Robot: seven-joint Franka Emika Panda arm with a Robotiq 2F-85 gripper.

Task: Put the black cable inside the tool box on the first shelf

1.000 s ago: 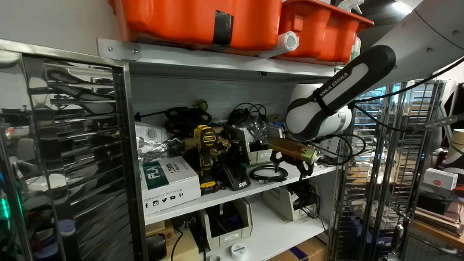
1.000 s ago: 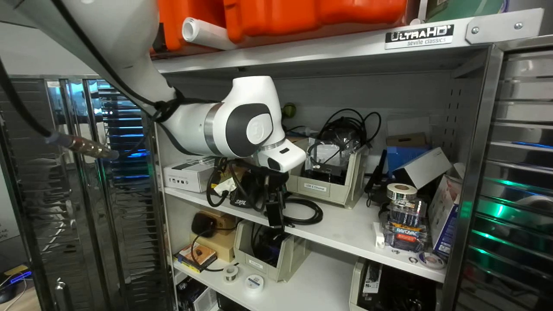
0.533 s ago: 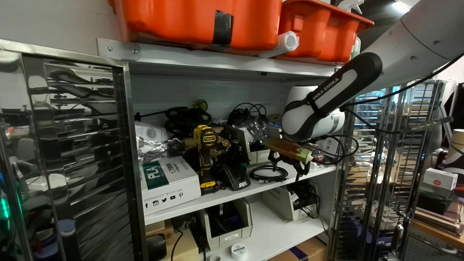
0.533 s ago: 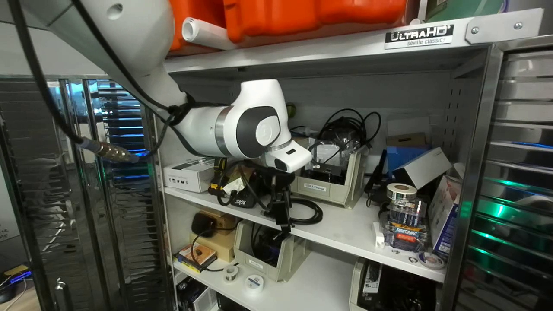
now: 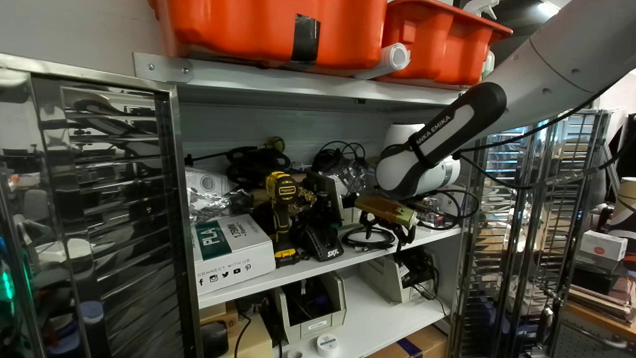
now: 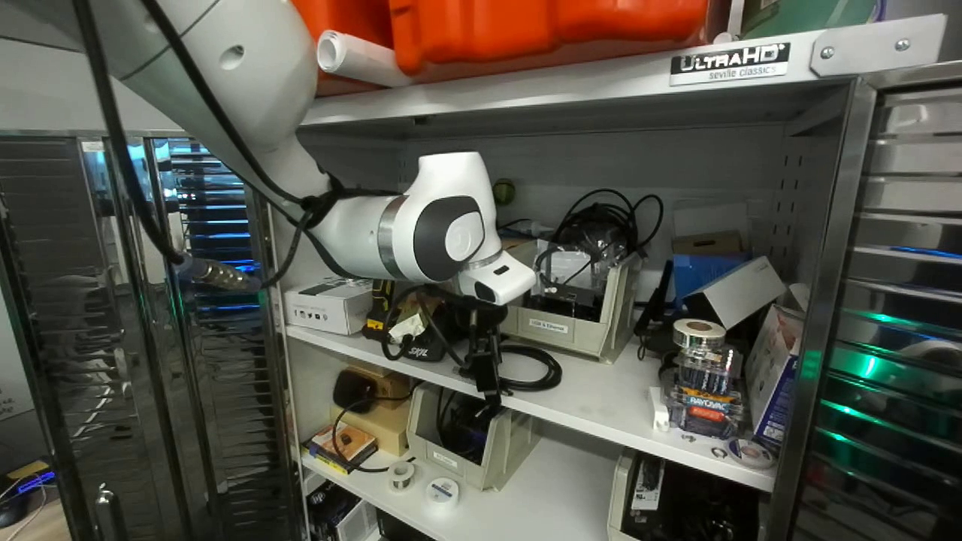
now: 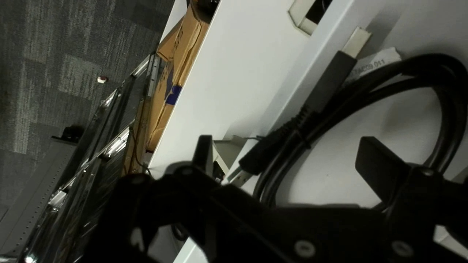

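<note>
The coiled black cable lies on the upper inner shelf near its front edge, also in an exterior view. In the wrist view the cable shows a USB plug at each end. My gripper is open and empty, its fingers on either side of part of the coil; I cannot tell whether they touch it. It is just above the shelf edge in both exterior views. The beige bin labelled "USB & Ethernet" stands behind the cable, holding cables and plastic bags; the arm partly hides it.
A yellow drill, a SKIL charger and a PLA box stand beside the cable. Battery packs sit farther along the shelf. More bins are on the shelf below. Orange tubs stand above.
The arm and gripper have moved farther over the coil and slightly lower, leftward in an exterior view. The fingers stay open. The cable and bin have not moved.
</note>
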